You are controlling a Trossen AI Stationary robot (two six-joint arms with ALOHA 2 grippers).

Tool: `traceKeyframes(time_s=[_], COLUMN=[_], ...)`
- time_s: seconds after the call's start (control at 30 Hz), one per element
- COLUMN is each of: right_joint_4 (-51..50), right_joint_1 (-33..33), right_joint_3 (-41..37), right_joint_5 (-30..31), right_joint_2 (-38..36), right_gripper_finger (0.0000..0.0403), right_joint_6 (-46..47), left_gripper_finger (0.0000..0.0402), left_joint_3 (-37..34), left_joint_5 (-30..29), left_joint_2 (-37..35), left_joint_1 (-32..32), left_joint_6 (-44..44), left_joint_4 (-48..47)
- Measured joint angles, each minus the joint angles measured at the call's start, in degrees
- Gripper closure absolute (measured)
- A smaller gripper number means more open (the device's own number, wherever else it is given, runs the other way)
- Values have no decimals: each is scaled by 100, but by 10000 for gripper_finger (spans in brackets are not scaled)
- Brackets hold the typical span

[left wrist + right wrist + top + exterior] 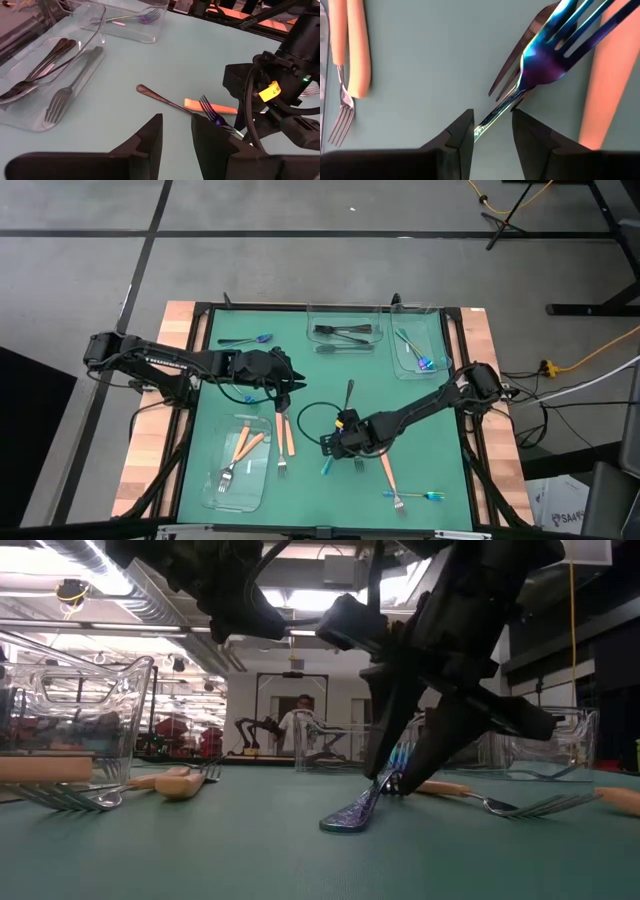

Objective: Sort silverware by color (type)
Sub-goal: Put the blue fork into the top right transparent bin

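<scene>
On the green mat I watch my right gripper hold its parted fingers around an iridescent fork at the near centre, beside a black fork and orange-handled fork, while my left gripper hovers slightly parted, empty.

My worktable, green mat. Resting on it: three clear trays; a blue spoon; orange-handled forks; a black fork; an iridescent fork; an iridescent fork's handle tip.
</scene>
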Motion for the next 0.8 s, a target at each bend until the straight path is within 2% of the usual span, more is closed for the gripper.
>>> traceKeyframes(time_s=[0.7, 0.8], right_joint_4=[23, 20], right_joint_1=[0, -2], right_joint_3=[2, 2], right_joint_5=[70, 84], right_joint_2=[0, 0], right_gripper_finger=[281, 292], right_joint_6=[-156, -156], left_gripper_finger=[305, 305], left_joint_3=[0, 0], left_joint_5=[2, 2], left_joint_2=[0, 0], left_joint_1=[0, 0], left_joint_6=[1, 1], left_joint_4=[-7, -7])
